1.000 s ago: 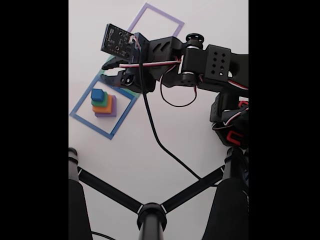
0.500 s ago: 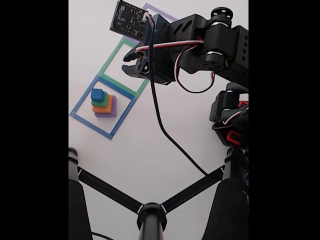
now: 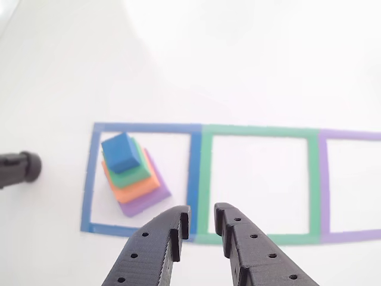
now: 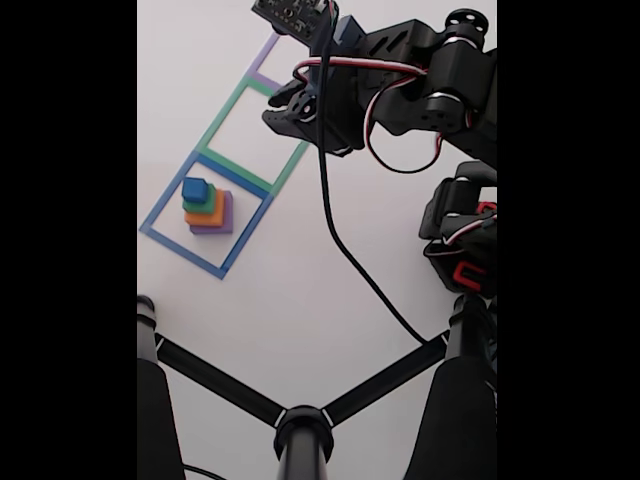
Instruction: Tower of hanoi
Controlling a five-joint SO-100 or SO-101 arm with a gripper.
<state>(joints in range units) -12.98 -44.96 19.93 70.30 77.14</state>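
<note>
We see the tower [image 3: 132,176] as four matte square blocks stacked by size inside the blue tape square [image 3: 89,179] on the white worktop [image 3: 250,71]. The purple block [image 3: 149,199] lies at the bottom, widest and flattest. On it sit the orange block [image 3: 132,187], the green block [image 3: 136,171] and a small blue cube [image 3: 121,152] on top. The stack stands upright, its long axis vertical, and its edges are turned slightly askew to the tape lines. The upper blocks sit shifted toward one corner of the purple one. In the fixed view the tower [image 4: 207,207] looks the same, within the nearest outline.

A green tape square [image 3: 259,182] adjoins the blue one, and a purple tape square [image 3: 351,137] follows it.

The black plastic fingers [image 3: 201,217], dotted with small holes, hang above the blue and green tape border, slightly apart and holding nothing, clear of the tower.
</note>
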